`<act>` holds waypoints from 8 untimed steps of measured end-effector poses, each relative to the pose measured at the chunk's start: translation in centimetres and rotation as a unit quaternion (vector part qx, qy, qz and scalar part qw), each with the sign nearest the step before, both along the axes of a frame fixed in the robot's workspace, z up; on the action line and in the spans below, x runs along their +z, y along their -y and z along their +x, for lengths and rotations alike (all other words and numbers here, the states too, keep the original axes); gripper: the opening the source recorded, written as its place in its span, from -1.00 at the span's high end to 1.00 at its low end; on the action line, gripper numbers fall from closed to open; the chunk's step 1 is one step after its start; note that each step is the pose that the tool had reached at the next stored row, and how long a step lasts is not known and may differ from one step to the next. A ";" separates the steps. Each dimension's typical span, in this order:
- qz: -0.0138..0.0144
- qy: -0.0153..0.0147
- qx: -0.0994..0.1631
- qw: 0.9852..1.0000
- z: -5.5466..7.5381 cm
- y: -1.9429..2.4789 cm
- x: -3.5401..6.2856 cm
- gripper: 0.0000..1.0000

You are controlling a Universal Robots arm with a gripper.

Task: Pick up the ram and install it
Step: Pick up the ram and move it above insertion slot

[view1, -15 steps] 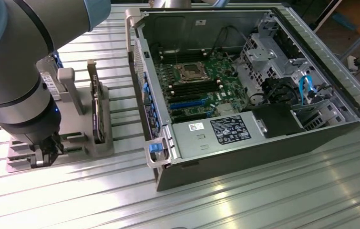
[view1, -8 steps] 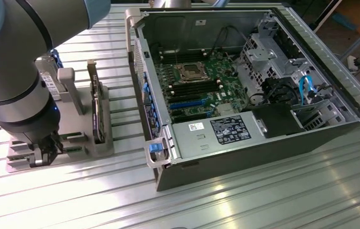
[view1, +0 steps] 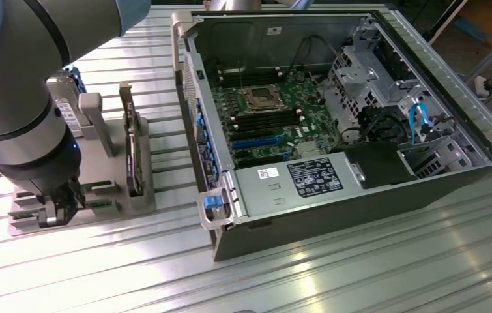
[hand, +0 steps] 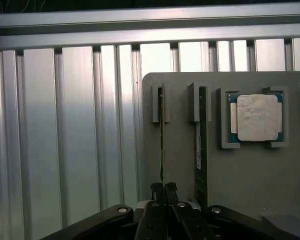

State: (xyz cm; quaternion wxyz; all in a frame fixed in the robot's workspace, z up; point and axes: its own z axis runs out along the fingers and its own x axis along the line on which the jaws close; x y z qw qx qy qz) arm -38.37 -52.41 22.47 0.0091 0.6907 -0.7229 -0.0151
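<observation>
A ram stick [hand: 162,135] stands on edge in a slot of the grey holder [hand: 240,180], seen thin from above. My gripper [hand: 163,188] is down over its near end, and both dark fingertips [hand: 155,189] press against its edge, shut on it. A second green ram stick [hand: 201,145] stands in the neighbouring slot. In the exterior view my gripper [view1: 55,203] is low in the grey holder [view1: 146,199] at the exterior view's left, with the arm covering the sticks. The motherboard [view1: 268,114] lies in the open computer case [view1: 333,208].
A processor chip [hand: 256,118] lies in a pocket of the holder beside the sticks. A dark expansion card [view1: 131,153] and a silver hard drive [view1: 68,107] stand upright in the holder behind my gripper. The ribbed metal table [view1: 359,274] extends around the case.
</observation>
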 end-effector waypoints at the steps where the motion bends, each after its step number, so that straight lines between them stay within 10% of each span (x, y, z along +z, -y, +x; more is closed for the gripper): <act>1: 0.000 0.000 0.000 1.000 0.0 0.00 0.06 0.76; 8: 0.000 0.000 0.000 1.000 0.0 0.00 0.56 0.76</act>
